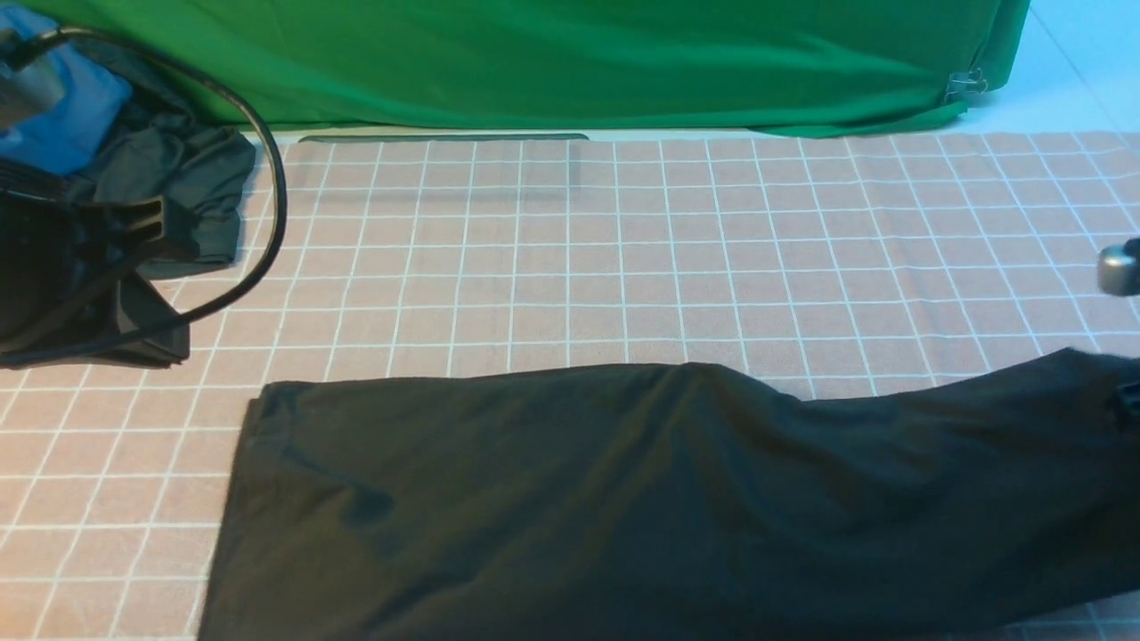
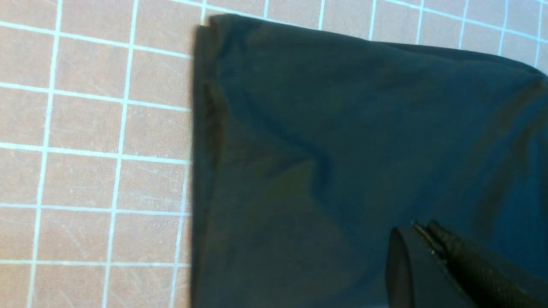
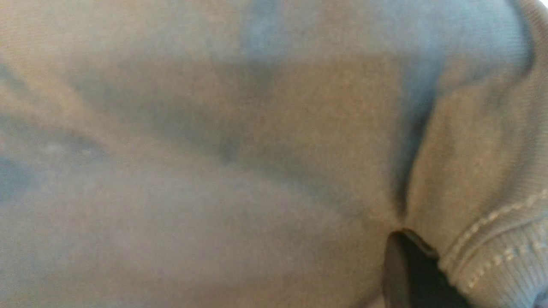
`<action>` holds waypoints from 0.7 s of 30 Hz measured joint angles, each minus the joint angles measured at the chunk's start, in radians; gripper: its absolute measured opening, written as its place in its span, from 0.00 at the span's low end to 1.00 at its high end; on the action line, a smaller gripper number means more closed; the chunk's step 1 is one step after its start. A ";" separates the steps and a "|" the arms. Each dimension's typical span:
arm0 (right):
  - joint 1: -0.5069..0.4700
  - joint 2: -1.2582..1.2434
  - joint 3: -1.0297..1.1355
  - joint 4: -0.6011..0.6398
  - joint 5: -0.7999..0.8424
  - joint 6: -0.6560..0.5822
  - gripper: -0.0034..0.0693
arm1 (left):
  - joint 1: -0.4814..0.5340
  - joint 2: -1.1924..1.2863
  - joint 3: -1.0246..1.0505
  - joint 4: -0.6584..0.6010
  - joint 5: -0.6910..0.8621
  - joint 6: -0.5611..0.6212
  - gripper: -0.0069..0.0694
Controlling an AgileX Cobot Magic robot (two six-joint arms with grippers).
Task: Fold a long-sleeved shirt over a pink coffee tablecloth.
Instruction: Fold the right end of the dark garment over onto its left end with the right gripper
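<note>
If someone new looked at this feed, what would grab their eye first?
Most likely the big black shirt, spread across the near part of the pink gridded tablecloth, its right end pinched in the right gripper. Next, the bright green cloth along the far side, then the black cable looping out beside the left arm.

Green cloth [image 1: 570, 62] with a metal clip [image 1: 966, 85] near its corner.
</note>
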 joint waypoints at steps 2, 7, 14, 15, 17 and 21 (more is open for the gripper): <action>-0.014 -0.005 -0.013 -0.017 0.028 0.007 0.18 | 0.000 0.000 0.000 0.000 0.000 0.001 0.13; -0.056 -0.005 -0.078 -0.031 0.120 0.012 0.18 | 0.000 0.000 0.000 -0.001 0.000 0.003 0.13; 0.017 -0.057 -0.267 0.086 0.217 0.011 0.18 | 0.000 0.000 0.000 -0.004 -0.001 0.004 0.13; 0.033 -0.066 -0.286 0.099 0.218 0.011 0.18 | 0.000 0.000 0.000 -0.005 -0.001 0.004 0.13; 0.109 -0.093 -0.332 0.139 0.219 0.025 0.18 | 0.000 0.000 0.000 -0.008 -0.004 0.005 0.13; 0.240 -0.103 -0.390 0.178 0.224 0.078 0.18 | 0.000 0.000 0.000 -0.009 -0.004 0.008 0.13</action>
